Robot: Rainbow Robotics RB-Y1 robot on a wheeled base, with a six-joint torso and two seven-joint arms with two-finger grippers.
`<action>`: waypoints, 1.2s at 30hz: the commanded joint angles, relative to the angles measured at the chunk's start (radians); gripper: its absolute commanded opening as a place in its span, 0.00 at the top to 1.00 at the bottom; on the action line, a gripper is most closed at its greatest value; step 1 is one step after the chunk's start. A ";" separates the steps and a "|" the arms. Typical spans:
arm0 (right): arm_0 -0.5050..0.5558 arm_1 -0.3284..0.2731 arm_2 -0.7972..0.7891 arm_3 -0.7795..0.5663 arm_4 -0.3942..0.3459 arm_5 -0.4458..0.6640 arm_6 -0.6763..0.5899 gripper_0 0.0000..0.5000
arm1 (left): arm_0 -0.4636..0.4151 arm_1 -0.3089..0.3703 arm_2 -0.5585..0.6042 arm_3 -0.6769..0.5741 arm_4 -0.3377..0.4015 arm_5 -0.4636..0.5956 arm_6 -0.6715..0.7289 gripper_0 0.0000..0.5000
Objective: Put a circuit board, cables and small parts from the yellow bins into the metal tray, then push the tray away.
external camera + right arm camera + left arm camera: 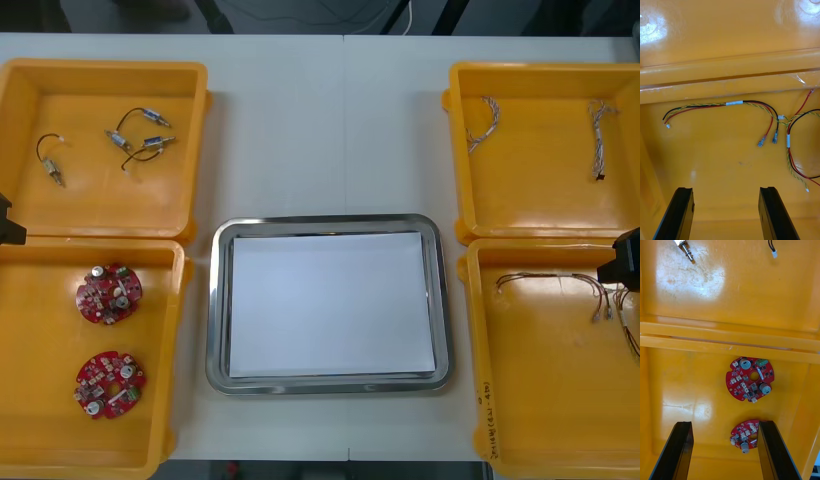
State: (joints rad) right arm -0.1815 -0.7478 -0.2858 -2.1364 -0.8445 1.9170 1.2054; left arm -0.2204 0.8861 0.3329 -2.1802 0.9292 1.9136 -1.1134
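Left gripper (724, 423) and right gripper (726, 188) are both hovering with fingers spread, flanking the metal tray (217, 300), which is sitting white inside between the yellow bins (100, 200). Over the near left bin (40, 400), one round red circuit board (745, 437) is lying well below the left fingers, another board (749, 379) just beyond the tips. Over the near right bin (540, 400), red and yellow cables (733, 103) are lying well beyond the right fingers.

Metal tray (327, 383) sits between yellow bins (540, 180); near-left bin (40, 350) holds two red circuit boards (109, 293).
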 commanded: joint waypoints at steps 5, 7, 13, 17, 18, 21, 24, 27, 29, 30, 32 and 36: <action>0.007 -0.042 0.005 -0.008 -0.005 0.003 0.013 0.00 | 0.016 0.047 0.031 -0.026 0.003 0.006 -0.082 0.00; 0.007 -0.042 0.005 -0.008 -0.005 0.003 0.013 0.00 | 0.016 0.047 0.031 -0.026 0.003 0.006 -0.082 0.00; 0.007 -0.042 0.005 -0.008 -0.005 0.003 0.013 0.00 | 0.016 0.047 0.031 -0.026 0.003 0.006 -0.082 0.00; 0.007 -0.042 0.005 -0.008 -0.005 0.003 0.013 0.00 | 0.016 0.047 0.031 -0.026 0.003 0.006 -0.082 0.00; 0.007 -0.042 0.005 -0.008 -0.005 0.003 0.013 0.00 | 0.016 0.047 0.031 -0.026 0.003 0.006 -0.082 0.00; 0.007 -0.042 0.005 -0.008 -0.005 0.003 0.013 0.00 | 0.016 0.047 0.031 -0.026 0.003 0.006 -0.082 0.00; 0.007 -0.042 0.005 -0.008 -0.005 0.003 0.013 0.00 | 0.016 0.047 0.031 -0.026 0.003 0.006 -0.082 0.00; 0.007 -0.042 0.005 -0.008 -0.005 0.003 0.013 0.00 | 0.016 0.047 0.031 -0.026 0.003 0.006 -0.082 0.00; 0.007 -0.042 0.005 -0.008 -0.005 0.003 0.013 0.00 | 0.016 0.047 0.031 -0.026 0.003 0.006 -0.082 0.00; 0.007 -0.042 0.005 -0.008 -0.005 0.003 0.013 0.00 | 0.016 0.047 0.031 -0.026 0.003 0.006 -0.082 0.00; 0.007 -0.042 0.005 -0.008 -0.005 0.003 0.013 0.00 | 0.016 0.047 0.031 -0.026 0.003 0.006 -0.082 0.00; 0.007 -0.042 0.005 -0.008 -0.005 0.003 0.013 0.00 | 0.016 0.047 0.031 -0.026 0.003 0.006 -0.082 0.00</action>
State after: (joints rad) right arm -0.1815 -0.7479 -0.2858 -2.1364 -0.8445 1.9170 1.2054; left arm -0.2204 0.8861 0.3329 -2.1802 0.9292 1.9136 -1.1135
